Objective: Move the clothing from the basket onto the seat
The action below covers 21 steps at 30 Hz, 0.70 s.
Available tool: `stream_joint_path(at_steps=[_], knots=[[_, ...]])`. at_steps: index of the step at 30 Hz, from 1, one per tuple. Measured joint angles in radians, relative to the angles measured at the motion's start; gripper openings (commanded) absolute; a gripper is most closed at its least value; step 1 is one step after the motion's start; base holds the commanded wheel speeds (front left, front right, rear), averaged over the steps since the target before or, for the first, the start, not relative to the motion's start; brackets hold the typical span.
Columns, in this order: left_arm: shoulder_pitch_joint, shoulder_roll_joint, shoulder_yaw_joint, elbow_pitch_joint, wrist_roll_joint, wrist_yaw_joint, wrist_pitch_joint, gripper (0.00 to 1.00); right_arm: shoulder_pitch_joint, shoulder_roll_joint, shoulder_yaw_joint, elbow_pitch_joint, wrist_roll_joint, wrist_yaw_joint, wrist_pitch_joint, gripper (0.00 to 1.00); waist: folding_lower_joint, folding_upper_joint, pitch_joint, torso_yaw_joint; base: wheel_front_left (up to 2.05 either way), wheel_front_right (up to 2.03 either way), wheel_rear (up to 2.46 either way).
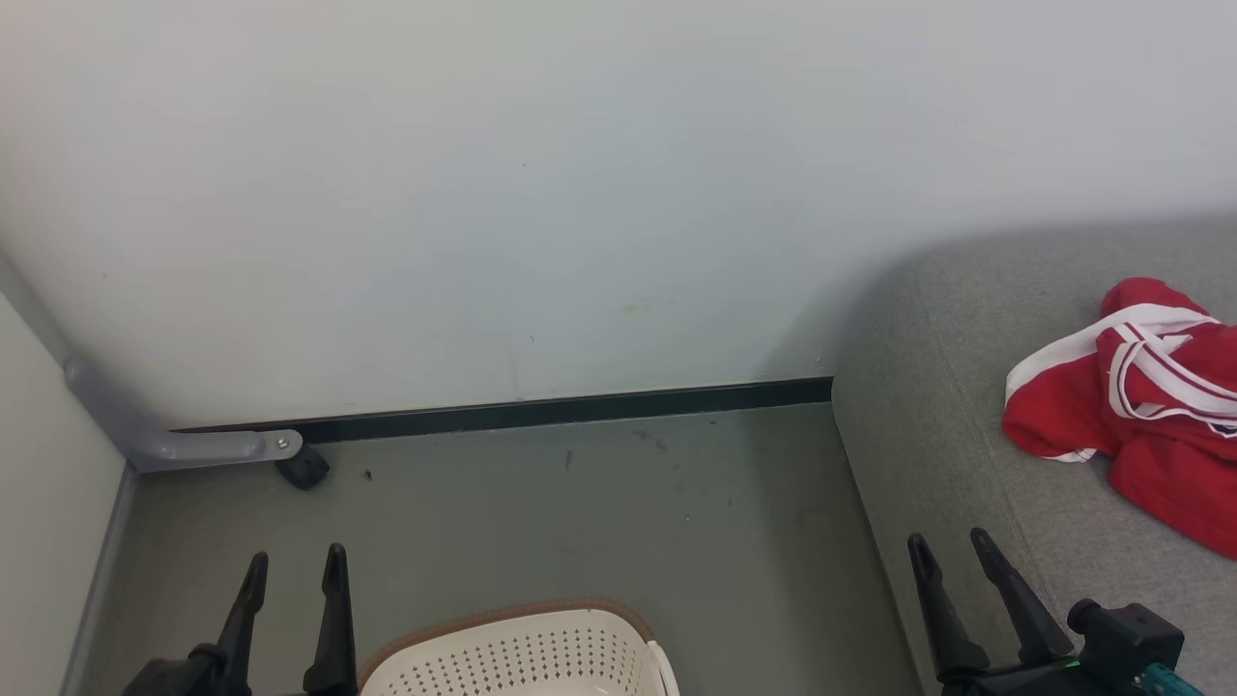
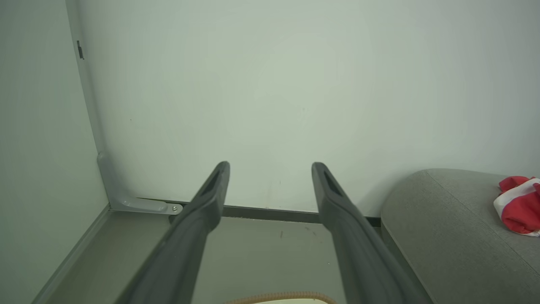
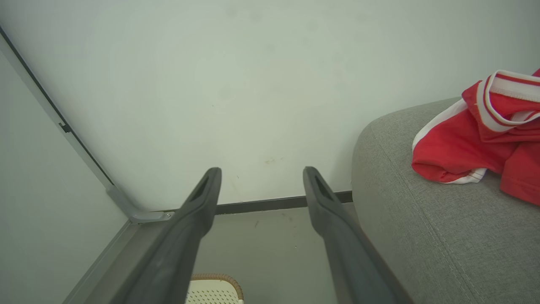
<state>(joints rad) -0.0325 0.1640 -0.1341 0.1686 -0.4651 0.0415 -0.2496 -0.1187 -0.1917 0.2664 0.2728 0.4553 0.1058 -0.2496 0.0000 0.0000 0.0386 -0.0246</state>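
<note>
Clothing (image 1: 1126,406) lies in a crumpled red heap on the seat (image 1: 937,406), at the right edge of the head view and well apart from the basket (image 1: 522,657) at bottom centre. You can read that as the drop spot: the fabric sits back from the sofa's rounded edge, so it looks unlikely to slide off.

Basket interior is mostly cut off by the frame bottom. The part that shows carries no red fabric, but you cannot tell whether more garments lie deeper.

Left gripper (image 1: 298,561), lower left: fingers apart, nothing between them, just beside the basket's left rim.

Right gripper (image 1: 949,541), lower right: fingers likewise spread and empty. It sits against the seat's left edge in the picture, near the heap but not touching it.

Both grippers point up the frame toward the bare wall (image 1: 541,193), which looks like a neutral posture rather than a reach.

Judgement: the arms are parked either side of the basket so either can drop into it next. Check the basket contents before you call the transfer complete. Floor (image 1: 599,512) between basket and wall shows scuffs.
</note>
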Motion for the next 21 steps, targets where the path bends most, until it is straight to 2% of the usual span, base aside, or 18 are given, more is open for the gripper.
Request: stream_joint_path(at_steps=[10,11,21], knots=[[0.000,-0.017,0.026,0.009,0.025,-0.041,0.000,1.00,0.000,0.005,-0.012,0.000,-0.007,0.001,0.000,1.00,0.0000,0.0000,0.001,-0.003,0.00,0.00,0.00],[0.000,-0.020,0.025,0.015,0.025,-0.041,0.001,0.00,0.002,0.006,-0.011,0.003,-0.007,0.001,0.002,0.00,0.0000,0.0000,0.001,-0.003,0.00,0.00,0.00],[0.030,-0.040,0.026,0.073,-0.010,-0.043,0.019,0.00,0.051,0.029,-0.020,0.056,0.026,0.000,0.021,0.00,0.0001,0.0000,0.000,-0.002,0.00,0.00,0.00]])
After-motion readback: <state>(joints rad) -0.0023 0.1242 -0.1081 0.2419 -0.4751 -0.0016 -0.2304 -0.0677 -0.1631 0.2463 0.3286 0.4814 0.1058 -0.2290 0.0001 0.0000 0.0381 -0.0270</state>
